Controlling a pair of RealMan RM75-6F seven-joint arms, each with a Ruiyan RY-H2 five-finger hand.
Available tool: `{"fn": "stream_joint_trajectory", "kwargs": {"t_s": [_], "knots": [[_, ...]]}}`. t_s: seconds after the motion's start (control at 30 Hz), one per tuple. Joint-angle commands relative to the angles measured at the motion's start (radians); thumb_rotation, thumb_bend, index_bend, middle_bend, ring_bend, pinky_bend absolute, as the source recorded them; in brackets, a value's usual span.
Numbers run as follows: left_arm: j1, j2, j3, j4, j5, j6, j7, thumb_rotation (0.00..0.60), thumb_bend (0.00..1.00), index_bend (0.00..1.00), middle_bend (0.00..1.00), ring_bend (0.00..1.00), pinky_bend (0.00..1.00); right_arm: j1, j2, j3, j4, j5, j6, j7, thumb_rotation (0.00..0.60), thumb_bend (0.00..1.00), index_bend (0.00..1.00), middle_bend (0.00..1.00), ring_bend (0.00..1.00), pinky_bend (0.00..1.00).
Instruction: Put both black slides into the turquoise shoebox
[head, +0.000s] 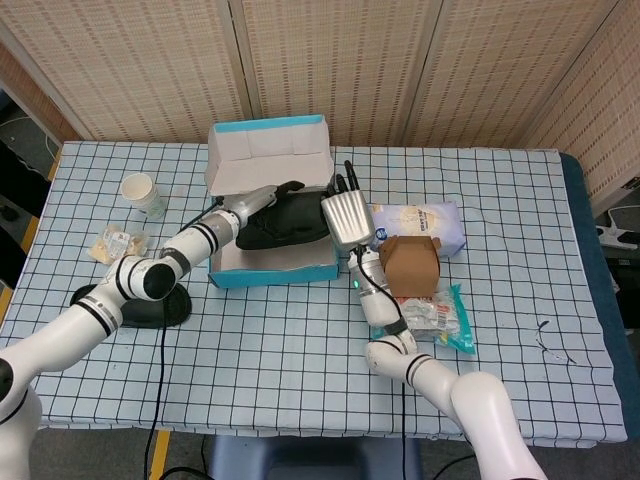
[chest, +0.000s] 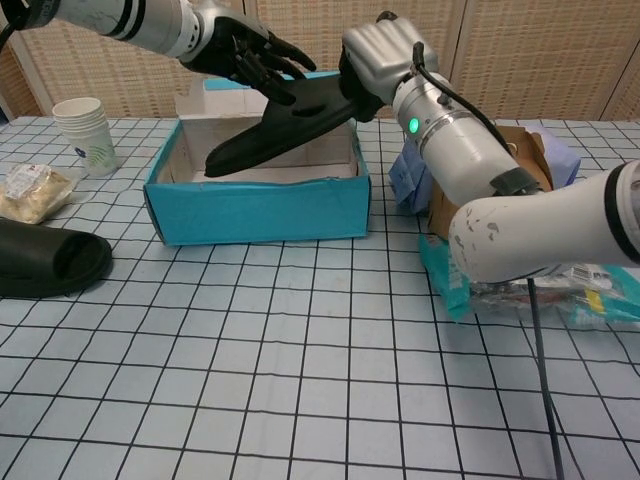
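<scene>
Fingers of the right hand (chest: 375, 60) grip one black slide (chest: 275, 132), tilted over the turquoise shoebox (chest: 258, 205); the left hand (chest: 240, 55) hovers spread above it. The other slide (chest: 50, 258) lies near the desk's left edge.

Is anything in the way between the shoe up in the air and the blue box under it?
Nothing visible. The black slide hangs tilted over the open turquoise shoebox, gripped by the right hand; the box floor beneath looks bare.

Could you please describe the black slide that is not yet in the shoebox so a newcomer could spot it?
Start at the turquoise shoebox, then look toward the table's left edge, in front of the snack packet. The black slide lies flat on the checked cloth; its twin hangs tilted over the box.
</scene>
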Motion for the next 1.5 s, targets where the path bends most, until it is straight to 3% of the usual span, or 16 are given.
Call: {"fn": "stream_joint_trajectory", "kwargs": {"t_s": [0.03, 0.3, 0.47, 0.9, 0.97, 1.0, 1.13, 1.2, 1.33, 1.5], "knots": [[0.032, -0.04, -0.056, 0.009, -0.002, 0.067, 0.047, 0.6, 0.41, 0.0, 0.0, 0.0, 0.0, 0.006, -0.008, -0.008, -0.004, 0.001, 0.004, -0.019, 0.6, 0.54, 1.0, 0.49, 0.23, 0.08], [0.09, -0.037, -0.178, -0.041, -0.02, 0.05, 0.067, 0.6, 0.41, 0.0, 0.0, 0.0, 0.0, 0.019, -0.024, 0.004, 0.014, 0.035, -0.029, -0.023, 0.6, 0.54, 1.0, 0.49, 0.23, 0.09], [0.14, -0.048, -0.236, -0.085, 0.004, 0.119, 0.091, 0.6, 0.41, 0.0, 0.0, 0.0, 0.0, 0.031, -0.035, 0.01, 0.033, 0.053, -0.065, 0.008, 0.6, 0.54, 1.0, 0.49, 0.23, 0.09], [0.171, -0.034, -0.204, -0.108, 0.028, 0.065, 0.098, 0.6, 0.41, 0.0, 0.0, 0.0, 0.0, 0.103, -0.128, 0.007, 0.164, 0.052, -0.094, 0.105, 0.6, 0.54, 0.98, 0.49, 0.24, 0.12], [0.174, -0.029, -0.198, -0.114, 0.023, 0.056, 0.098, 0.6, 0.41, 0.0, 0.0, 0.0, 0.0, 0.113, -0.136, 0.01, 0.177, 0.059, -0.119, 0.106, 0.6, 0.54, 0.88, 0.49, 0.24, 0.12], [0.177, -0.028, -0.196, -0.119, 0.023, 0.056, 0.1, 0.6, 0.4, 0.0, 0.0, 0.0, 0.0, 0.116, -0.135, 0.01, 0.176, 0.061, -0.134, 0.112, 0.6, 0.54, 0.77, 0.48, 0.23, 0.12], [0.197, -0.015, -0.186, -0.154, 0.024, 0.059, 0.111, 0.6, 0.41, 0.0, 0.0, 0.0, 0.0, 0.125, -0.123, 0.02, 0.162, 0.078, -0.184, 0.126, 0.6, 0.47, 0.18, 0.36, 0.17, 0.12], [0.209, -0.007, -0.184, -0.175, 0.023, 0.063, 0.113, 0.6, 0.41, 0.0, 0.0, 0.0, 0.0, 0.128, -0.118, 0.028, 0.163, 0.1, -0.232, 0.087, 0.6, 0.4, 0.03, 0.27, 0.11, 0.1], [0.223, 0.004, -0.179, -0.194, 0.017, 0.064, 0.111, 0.6, 0.41, 0.0, 0.0, 0.0, 0.0, 0.13, -0.093, 0.062, 0.13, 0.17, -0.33, 0.001, 0.6, 0.21, 0.0, 0.12, 0.01, 0.01], [0.23, 0.018, -0.175, -0.203, 0.012, 0.066, 0.108, 0.6, 0.41, 0.0, 0.0, 0.0, 0.0, 0.085, -0.001, 0.081, -0.023, 0.244, -0.39, -0.076, 0.6, 0.13, 0.0, 0.06, 0.0, 0.0]]}}
